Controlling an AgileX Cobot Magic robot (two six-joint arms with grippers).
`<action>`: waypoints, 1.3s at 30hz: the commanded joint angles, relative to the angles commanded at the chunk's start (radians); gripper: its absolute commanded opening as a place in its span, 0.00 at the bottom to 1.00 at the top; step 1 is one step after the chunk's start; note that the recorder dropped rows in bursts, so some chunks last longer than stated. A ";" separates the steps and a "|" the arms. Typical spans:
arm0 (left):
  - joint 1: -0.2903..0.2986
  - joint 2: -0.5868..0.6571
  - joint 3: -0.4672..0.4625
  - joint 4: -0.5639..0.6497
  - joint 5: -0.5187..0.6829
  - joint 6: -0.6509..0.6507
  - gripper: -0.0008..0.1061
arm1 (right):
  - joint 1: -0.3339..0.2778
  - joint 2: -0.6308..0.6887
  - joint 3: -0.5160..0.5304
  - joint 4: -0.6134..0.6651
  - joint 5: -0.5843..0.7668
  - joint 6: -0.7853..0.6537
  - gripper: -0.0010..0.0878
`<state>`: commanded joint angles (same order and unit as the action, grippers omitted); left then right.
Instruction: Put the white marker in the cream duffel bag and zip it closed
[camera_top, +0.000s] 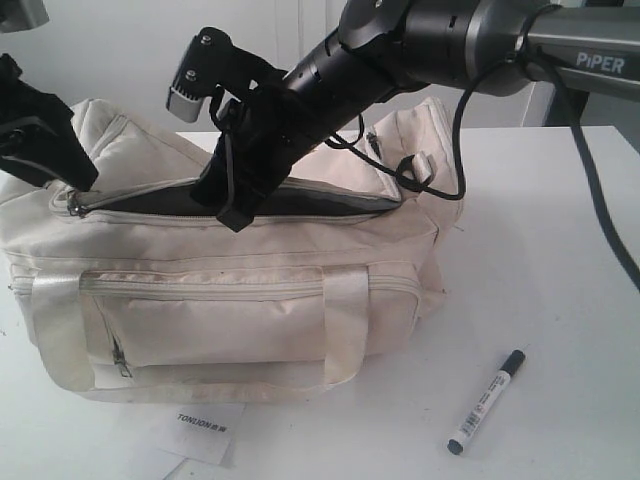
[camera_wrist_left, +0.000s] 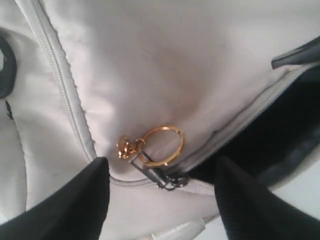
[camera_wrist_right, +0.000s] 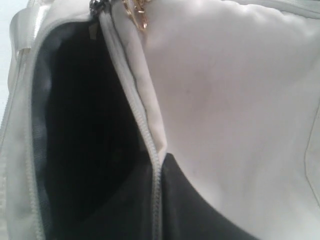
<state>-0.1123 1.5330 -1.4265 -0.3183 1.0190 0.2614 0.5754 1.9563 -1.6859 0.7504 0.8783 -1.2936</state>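
Note:
The cream duffel bag (camera_top: 230, 300) stands on the table with its top zipper open and the dark lining showing. On the table to the bag's front right lies the white marker (camera_top: 487, 401), held by nothing. My right gripper (camera_top: 232, 215) reaches down into the opening and is shut on the bag's zipper edge (camera_wrist_right: 150, 150), which runs between its fingers. My left gripper (camera_wrist_left: 162, 200) is open just over the bag's left end. The zipper pull with its gold ring (camera_wrist_left: 160, 147) lies ahead of its fingers, untouched.
A white paper tag (camera_top: 205, 428) lies on the table in front of the bag. The right arm's cable (camera_top: 455, 150) hangs over the bag's right end. The white tabletop (camera_top: 540, 260) extends to the right of the bag.

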 joint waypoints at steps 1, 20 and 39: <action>0.000 0.004 0.000 0.000 -0.002 0.005 0.61 | 0.000 0.000 0.000 0.000 0.000 0.000 0.01; 0.000 0.062 0.000 -0.062 0.061 0.042 0.51 | 0.000 0.000 0.000 0.000 -0.005 0.000 0.01; 0.000 -0.016 0.000 -0.003 0.028 0.098 0.01 | 0.000 0.000 0.000 0.000 -0.005 0.000 0.01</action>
<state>-0.1123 1.5169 -1.4265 -0.3211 1.0470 0.3589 0.5754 1.9563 -1.6859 0.7506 0.8728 -1.2936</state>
